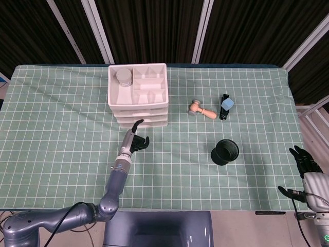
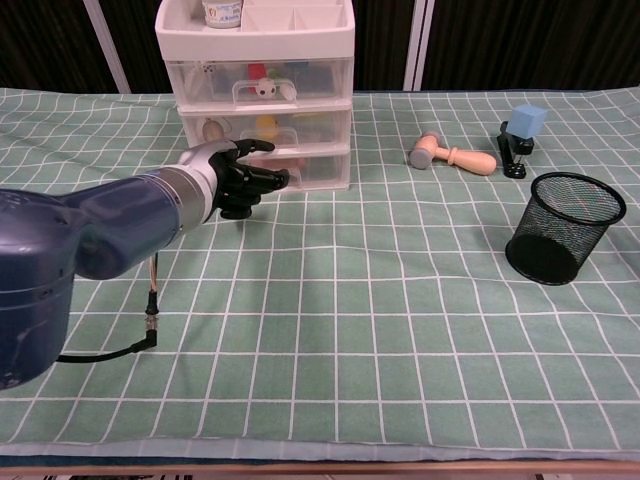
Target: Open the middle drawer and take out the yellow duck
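A white three-drawer cabinet (image 1: 139, 98) (image 2: 262, 90) stands at the back of the table, all drawers closed. The yellow duck (image 2: 266, 125) shows through the clear front of the middle drawer (image 2: 300, 128). My left hand (image 1: 135, 140) (image 2: 238, 175) hovers just in front of the lower drawers, thumb raised toward the middle drawer's handle, fingers curled and apart, holding nothing. My right hand (image 1: 305, 160) rests off the table's right edge, fingers apart, empty.
A wooden mallet (image 1: 201, 109) (image 2: 452, 155) and a black stapler with a blue block (image 1: 225, 106) (image 2: 521, 133) lie right of the cabinet. A black mesh cup (image 1: 225, 152) (image 2: 563, 227) stands nearer the front right. A jar (image 1: 123, 77) sits in the cabinet's top tray.
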